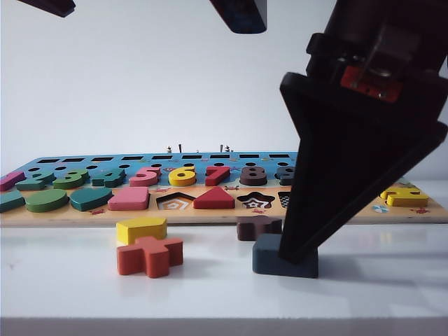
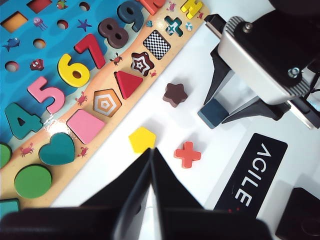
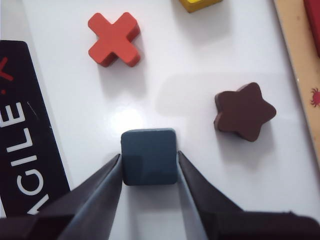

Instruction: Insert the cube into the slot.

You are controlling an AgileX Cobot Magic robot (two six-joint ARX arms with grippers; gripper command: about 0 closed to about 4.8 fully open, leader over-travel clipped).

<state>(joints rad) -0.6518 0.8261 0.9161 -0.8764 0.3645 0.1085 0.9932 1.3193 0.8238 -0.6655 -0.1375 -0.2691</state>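
The cube (image 3: pixel 149 156), a dark navy block with rounded corners, lies flat on the white table in front of the puzzle board (image 1: pixel 70 218). My right gripper (image 3: pixel 149 155) reaches down around it, one finger pressed against each side, shut on the cube (image 1: pixel 276 257). The slot (image 2: pixel 156 44), a square recess with a checkerboard floor, sits in the board's front row beside the star-shaped recess; in the exterior view the slot (image 1: pixel 284 199) is partly hidden behind the right gripper (image 1: pixel 301 252). My left gripper (image 2: pixel 151 151) hovers shut and empty above the table, near the yellow pentagon.
Loose on the table lie a brown star (image 3: pixel 244 111) close to the cube, a yellow pentagon (image 2: pixel 142 139) and a red cross (image 2: pixel 187 154). A black AGILE plate (image 2: pixel 250 175) lies beside them. Numbers and shapes fill most of the board.
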